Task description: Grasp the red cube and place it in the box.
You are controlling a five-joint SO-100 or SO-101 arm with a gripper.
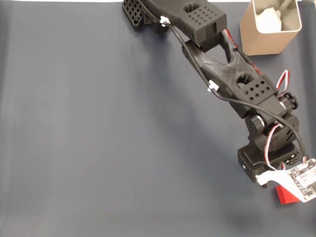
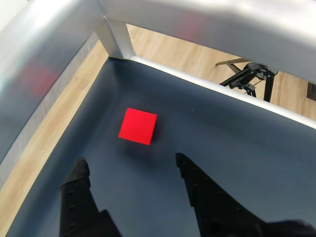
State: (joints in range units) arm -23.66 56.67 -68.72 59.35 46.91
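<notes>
Wrist view: gripper (image 2: 131, 165) spread wide, nothing between the fingers, hovering just short of the red cube (image 2: 138, 126) flat on the dark mat (image 2: 222, 133). Fixed view: cube peeking out lower right (half-hidden by the arm (image 1: 232, 74)), well apart from the box (image 1: 261, 42) at top right.

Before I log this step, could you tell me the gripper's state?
Gripper: open, holding nothing; the red cube lies on the mat just ahead.

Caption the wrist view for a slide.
Open gripper hovering above the dark mat, the red cube lying just ahead of its jaws.
</notes>
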